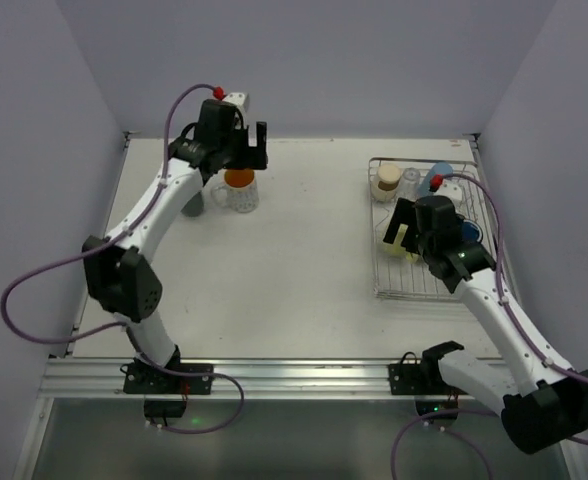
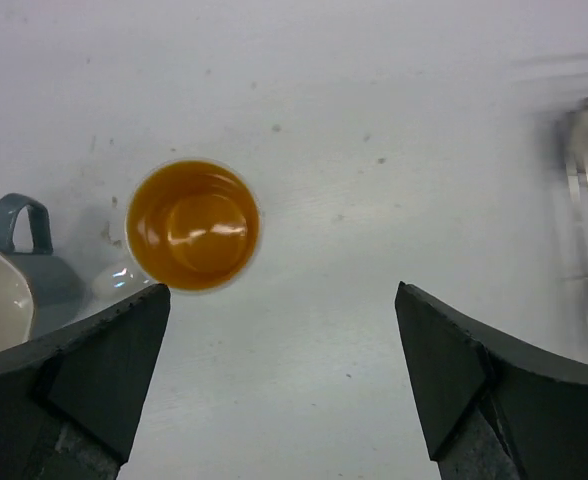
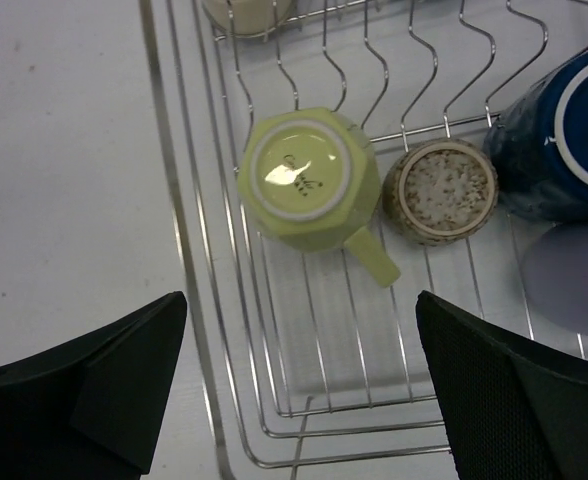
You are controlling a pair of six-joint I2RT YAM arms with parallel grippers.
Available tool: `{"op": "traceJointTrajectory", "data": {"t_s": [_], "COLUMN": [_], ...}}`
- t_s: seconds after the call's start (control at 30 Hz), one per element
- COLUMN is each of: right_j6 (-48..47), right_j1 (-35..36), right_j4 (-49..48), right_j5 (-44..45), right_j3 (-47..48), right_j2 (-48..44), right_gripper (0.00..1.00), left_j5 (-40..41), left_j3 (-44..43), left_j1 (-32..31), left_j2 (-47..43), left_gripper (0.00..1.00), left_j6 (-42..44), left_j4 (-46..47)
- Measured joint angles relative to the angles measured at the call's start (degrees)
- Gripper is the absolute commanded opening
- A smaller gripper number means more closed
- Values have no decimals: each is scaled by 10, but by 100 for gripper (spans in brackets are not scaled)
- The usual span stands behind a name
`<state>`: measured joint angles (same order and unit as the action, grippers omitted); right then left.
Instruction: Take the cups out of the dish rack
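Cropped: navy cup (image 3: 539, 160); blurred: dish rack (image 2: 586, 200).

White table (image 1: 304, 250) with small dark specks, pale lavender walls (image 1: 354, 60) around, aluminium rail (image 1: 294, 378) along near edge

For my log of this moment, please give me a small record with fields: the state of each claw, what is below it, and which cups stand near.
left claw: open, holds nothing
below left claw: orange-lined cup, upright on the table, a grey mug beside it
right claw: open, holds nothing
below right claw: yellow-green mug, upside down in the dish rack
neighbours in rack: speckled cup, then navy cup
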<state>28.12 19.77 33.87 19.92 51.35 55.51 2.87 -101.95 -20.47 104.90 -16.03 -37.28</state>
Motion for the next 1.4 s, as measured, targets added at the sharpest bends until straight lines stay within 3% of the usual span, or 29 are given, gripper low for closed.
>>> {"op": "traceJointTrajectory", "data": {"t_s": [0.27, 0.43, 0.57, 0.7, 0.83, 0.87, 0.93, 1.1, 1.4], "right_j6": [-47, -63, -72, -77, -82, -81, -80, -70, -45], "right_j1": [-45, -45, -46, -48, -49, -49, -49, -49, -50], "right_j4": [-7, -18, -23, -30, -31, -32, -30, -25, -49], "right_j5": [-10, -14, -15, -16, -15, -17, -16, -13, -37], "right_j3": [33, 60, 83, 97, 102, 104, 104, 99, 85], "right_j2": [128, 189, 232, 264, 276, 276, 276, 229, -21], "right_gripper": [99, 98, 95, 86, 55, 39, 30, 23, 18], "left_j5": [-116, -181, -224, -251, -277, -283, -297, -335, -412], "left_j3": [309, 478, 583, 627, 635, 635, 637, 644, 661], "left_j1": [-85, -91, -91, -91, -91, -91, -91, -91, -104], "left_j2": [-384, -501, -547, -590, -603, -601, -596, -576, -512], "left_gripper": [100, 100, 100, 100, 100, 100, 100, 99, 92], "left_j6": [-33, -50, -62, -75, -85, -88, -94, -117, -218], "left_j4": [158, 190, 192, 192, 209, 217, 233, 277, 451]}}
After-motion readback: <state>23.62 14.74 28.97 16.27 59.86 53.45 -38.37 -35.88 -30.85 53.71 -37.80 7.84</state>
